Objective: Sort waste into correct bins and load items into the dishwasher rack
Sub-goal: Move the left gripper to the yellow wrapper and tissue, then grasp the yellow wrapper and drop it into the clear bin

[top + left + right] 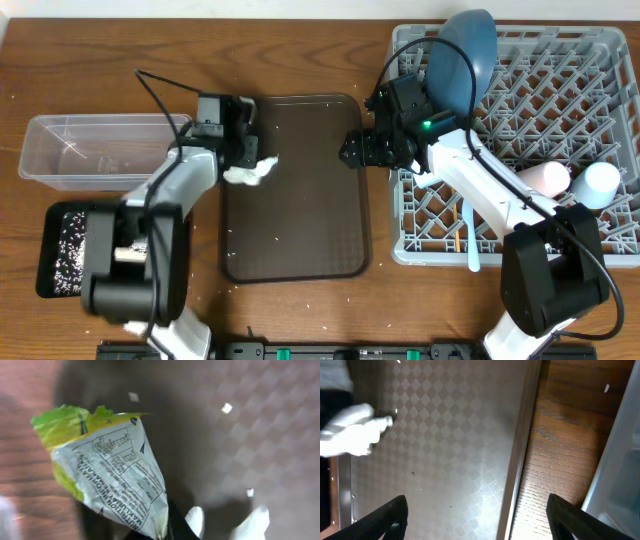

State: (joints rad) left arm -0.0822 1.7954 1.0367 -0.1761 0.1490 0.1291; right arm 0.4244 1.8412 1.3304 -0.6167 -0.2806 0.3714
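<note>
My left gripper (245, 158): was clamped shut on the wrapper (115, 475), at the serving tray's (300, 240) left rim.
My right gripper (477, 520): stood wide open and empty above that tray's right rim.
Dishwasher rack (520, 120): sat right of the tray, holding the plate (465, 60), pink cup (545, 178) and light blue cup (603, 183).

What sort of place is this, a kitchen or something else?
Probably a test bench staged as a dish-clearing station, not a real kitchen: a wooden table carries a dishwasher rack holding a blue plate, a brown serving tray and a clear box, with robot arms mounted at its edge.
</note>
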